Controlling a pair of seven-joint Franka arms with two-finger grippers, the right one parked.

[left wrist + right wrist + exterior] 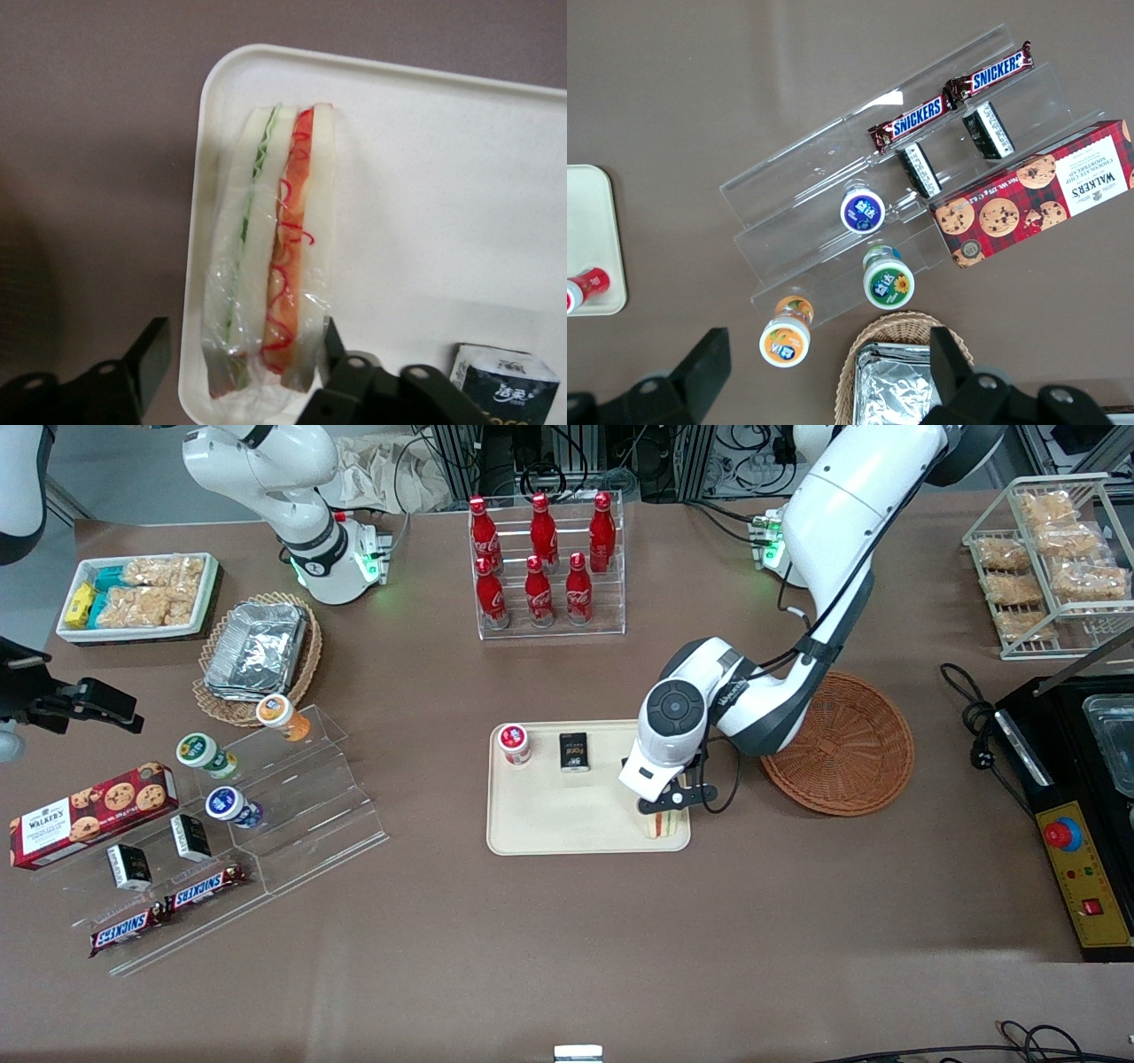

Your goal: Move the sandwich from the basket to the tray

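The sandwich point(666, 825), a wrapped wedge of white bread with red and green filling, lies on the cream tray point(558, 819) at the corner nearest the front camera and closest to the basket. In the left wrist view the sandwich point(270, 248) lies along the tray's rim point(197, 266). My left gripper point(671, 804) hovers just above it and is open. One finger point(332, 341) is against the wrapper. The other finger point(149, 354) stands apart from it, over the table. The reddish-brown basket point(842, 744) beside the tray holds nothing.
A red-lidded cup point(514, 744) and a small black packet point(574, 751) stand on the tray, farther from the front camera. A rack of red bottles point(545, 567) is farther back. A clear stepped stand point(266, 815) with snacks lies toward the parked arm's end.
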